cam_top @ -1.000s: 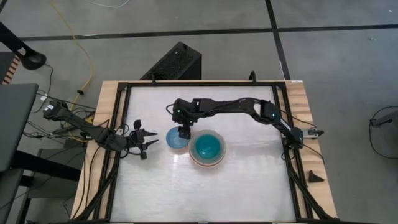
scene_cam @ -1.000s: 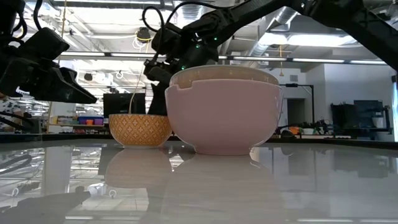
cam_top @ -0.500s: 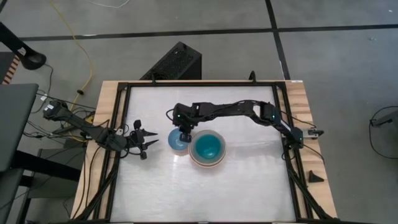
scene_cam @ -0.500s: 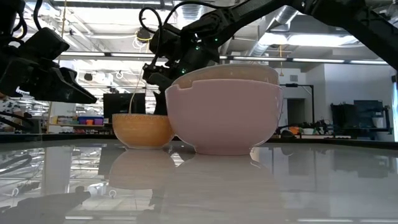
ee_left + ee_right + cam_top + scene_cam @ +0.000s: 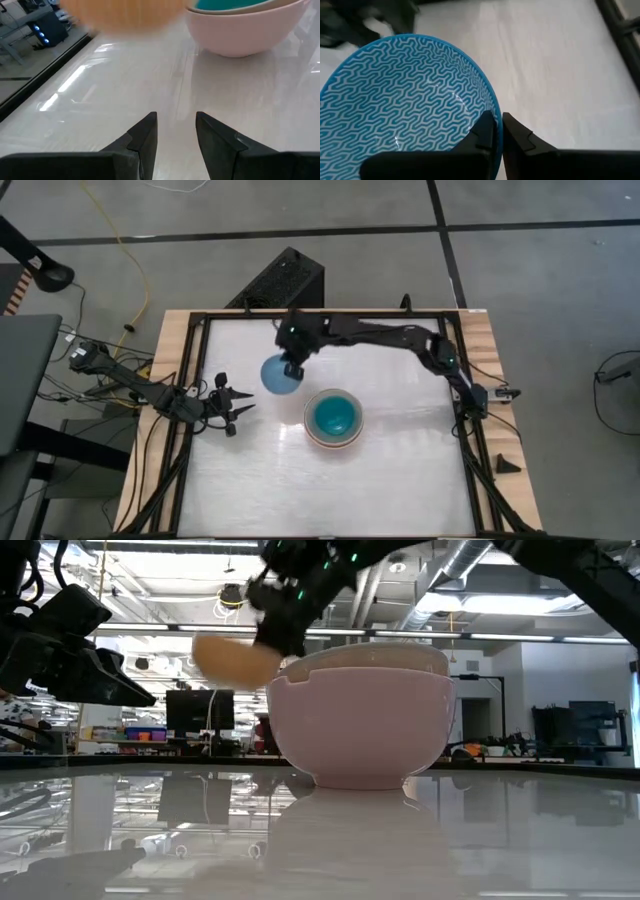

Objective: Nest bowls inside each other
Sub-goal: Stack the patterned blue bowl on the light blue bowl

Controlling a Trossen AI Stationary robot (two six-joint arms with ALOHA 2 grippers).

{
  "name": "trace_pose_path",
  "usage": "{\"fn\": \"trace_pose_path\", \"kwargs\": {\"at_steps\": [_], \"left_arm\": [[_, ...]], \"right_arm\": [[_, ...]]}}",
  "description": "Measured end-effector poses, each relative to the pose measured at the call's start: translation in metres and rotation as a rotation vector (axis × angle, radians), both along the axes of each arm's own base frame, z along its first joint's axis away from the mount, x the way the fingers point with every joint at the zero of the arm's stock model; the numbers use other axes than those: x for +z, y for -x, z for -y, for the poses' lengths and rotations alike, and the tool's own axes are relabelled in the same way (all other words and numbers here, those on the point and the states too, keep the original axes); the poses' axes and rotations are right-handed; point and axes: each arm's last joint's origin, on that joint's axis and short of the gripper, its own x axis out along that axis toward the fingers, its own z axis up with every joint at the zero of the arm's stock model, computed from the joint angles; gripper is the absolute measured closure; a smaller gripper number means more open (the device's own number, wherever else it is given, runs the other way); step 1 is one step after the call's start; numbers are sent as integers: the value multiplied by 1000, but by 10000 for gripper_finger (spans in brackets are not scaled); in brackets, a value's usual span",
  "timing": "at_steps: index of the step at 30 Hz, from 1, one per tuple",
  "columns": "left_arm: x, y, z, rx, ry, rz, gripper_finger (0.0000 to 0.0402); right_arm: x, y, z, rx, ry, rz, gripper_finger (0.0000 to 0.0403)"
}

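A small bowl (image 5: 275, 376), blue-patterned inside (image 5: 405, 105) and orange outside (image 5: 230, 658), hangs in the air left of the stack, with my right gripper (image 5: 291, 367) shut on it. The stack (image 5: 333, 418) stands mid-table on its base: a teal bowl (image 5: 332, 415) nested inside larger ones, the outer one pale pink (image 5: 360, 730). My left gripper (image 5: 236, 408) waits open near the table's left edge, its fingers (image 5: 145, 137) apart with nothing between them. My right gripper pinches the small bowl's rim (image 5: 495, 114) on its far right side, one finger inside the bowl and one outside. The fingers slant down from the table's right. The bowl is lifted clear of the table and hangs beside and below the fingers.
A black frame (image 5: 300, 313) runs around the white tabletop. A black box (image 5: 285, 280) sits on the floor beyond the far edge. Bare tabletop lies near and to the right of the stack.
My right gripper has risen and gone a little toward the far edge, taking the small bowl with it. The bowl stood on the table beside the stack a second ago and now hangs clear of it, about level with the stack's rim. The stack has not moved.
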Motion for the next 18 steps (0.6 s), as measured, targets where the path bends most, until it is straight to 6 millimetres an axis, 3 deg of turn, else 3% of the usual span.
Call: {"fn": "trace_pose_path", "kwargs": {"at_steps": [3, 6, 9, 12, 15, 18], "left_arm": [[0, 0, 0, 0, 0, 0, 276], [0, 0, 0, 0, 0, 0, 276], [0, 0, 0, 0, 0, 0, 276], [0, 0, 0, 0, 0, 0, 276], [0, 0, 0, 0, 0, 0, 276], [0, 0, 0, 0, 0, 0, 276]], "right_arm": [[36, 20, -6, 51, -26, 18, 363], [68, 52, -27, 111, -27, -31, 363], [86, 84, -51, 171, -47, -110, 363], [89, 109, -73, 220, -60, -122, 363], [78, 137, -88, 203, -82, -100, 363], [61, 164, -94, 159, -121, 27, 363]]}}
